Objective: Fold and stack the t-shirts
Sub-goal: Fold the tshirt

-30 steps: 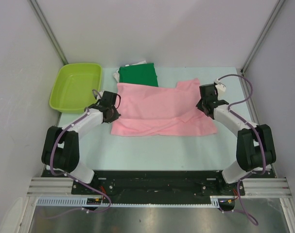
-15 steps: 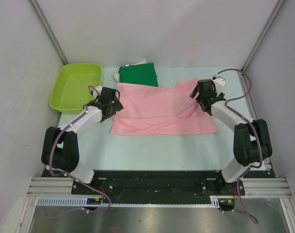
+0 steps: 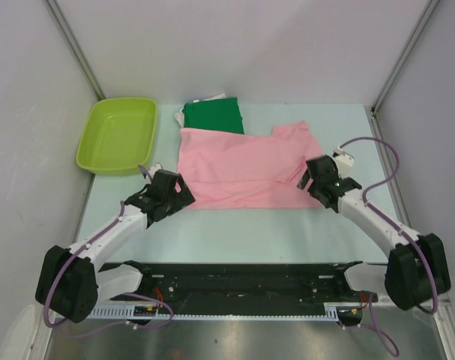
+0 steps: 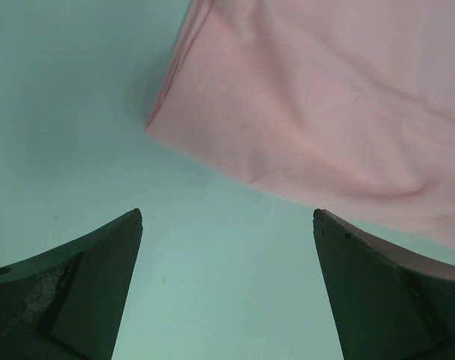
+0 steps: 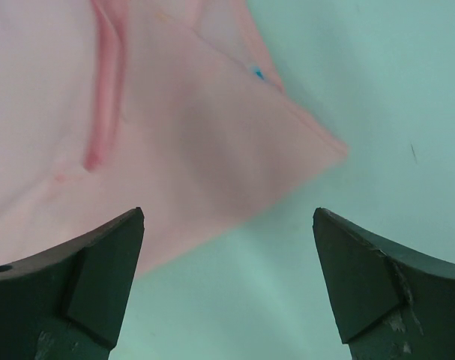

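Left claw (image 3: 181, 196) and right claw (image 3: 308, 178) gape wide — empty — beside pink t-shirt (image 3: 242, 165).

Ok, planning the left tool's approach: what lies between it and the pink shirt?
Only bare table; the left wrist view shows nothing else between the left tool and the pink shirt.

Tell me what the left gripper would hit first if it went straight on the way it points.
Probably the pink t-shirt, at its near edge; the open left gripper might touch bare table first.

Lime green plastic tub (image 3: 118, 139), upright, at the far left corner of the pale green counter (image 3: 234, 229), near the pale side wall (image 3: 32, 112).
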`<action>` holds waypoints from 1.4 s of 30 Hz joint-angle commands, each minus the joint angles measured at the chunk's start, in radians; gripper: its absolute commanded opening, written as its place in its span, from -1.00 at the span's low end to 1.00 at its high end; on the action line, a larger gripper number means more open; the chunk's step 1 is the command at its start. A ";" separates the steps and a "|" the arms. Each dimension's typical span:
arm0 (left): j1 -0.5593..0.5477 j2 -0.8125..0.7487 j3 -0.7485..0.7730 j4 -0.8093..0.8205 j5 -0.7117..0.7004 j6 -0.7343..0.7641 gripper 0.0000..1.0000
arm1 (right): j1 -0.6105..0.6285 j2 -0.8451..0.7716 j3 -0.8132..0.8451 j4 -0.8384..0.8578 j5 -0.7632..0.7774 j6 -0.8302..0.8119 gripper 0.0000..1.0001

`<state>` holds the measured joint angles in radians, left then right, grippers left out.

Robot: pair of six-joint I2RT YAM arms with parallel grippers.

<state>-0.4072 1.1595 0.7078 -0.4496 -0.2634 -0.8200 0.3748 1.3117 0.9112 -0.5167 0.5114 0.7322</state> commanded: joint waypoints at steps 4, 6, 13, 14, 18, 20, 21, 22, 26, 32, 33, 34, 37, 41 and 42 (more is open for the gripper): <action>-0.001 -0.214 -0.258 0.169 0.092 -0.188 0.99 | -0.011 -0.376 -0.282 0.032 -0.093 0.111 0.97; -0.001 -0.231 -0.310 0.237 0.122 -0.225 1.00 | -0.010 -0.468 -0.334 0.053 -0.114 0.119 0.97; -0.001 -0.129 -0.360 0.356 0.122 -0.324 0.99 | -0.036 -0.572 -0.511 0.153 -0.206 0.179 0.94; -0.001 -0.126 -0.367 0.371 0.113 -0.332 0.99 | -0.039 -0.575 -0.515 0.155 -0.200 0.179 0.94; 0.001 -0.084 -0.341 0.348 0.061 -0.355 0.92 | -0.045 -0.580 -0.523 0.167 -0.182 0.171 0.94; 0.002 -0.069 -0.338 0.339 0.047 -0.372 0.79 | -0.051 -0.578 -0.525 0.175 -0.180 0.170 0.94; 0.001 -0.063 -0.341 0.341 0.043 -0.375 0.75 | -0.054 -0.577 -0.525 0.179 -0.180 0.165 0.94; 0.002 -0.055 -0.343 0.339 0.032 -0.389 0.70 | -0.056 -0.572 -0.525 0.182 -0.188 0.164 0.94; 0.005 -0.003 -0.332 0.324 -0.005 -0.389 0.57 | -0.070 -0.565 -0.525 0.187 -0.195 0.159 0.94; 0.025 0.094 -0.314 0.364 -0.034 -0.387 0.37 | -0.080 -0.560 -0.525 0.192 -0.202 0.147 0.93; 0.028 0.101 -0.308 0.356 -0.036 -0.392 0.35 | -0.082 -0.560 -0.526 0.192 -0.203 0.147 0.94; 0.031 0.115 -0.303 0.356 -0.031 -0.393 0.29 | -0.085 -0.562 -0.526 0.190 -0.205 0.144 0.94; 0.041 0.132 -0.281 0.339 -0.023 -0.392 -0.09 | -0.088 -0.569 -0.526 0.185 -0.209 0.142 0.94; 0.064 0.146 -0.258 0.313 -0.005 -0.386 -0.64 | -0.102 -0.577 -0.526 0.182 -0.211 0.134 0.93; 0.077 0.147 -0.257 0.312 0.000 -0.380 -0.79 | -0.102 -0.581 -0.526 0.182 -0.208 0.133 0.93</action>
<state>-0.3603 1.2835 0.4343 -0.0418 -0.2565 -1.2087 0.2840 0.7486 0.3813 -0.3569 0.3042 0.8810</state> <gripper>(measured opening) 0.204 0.970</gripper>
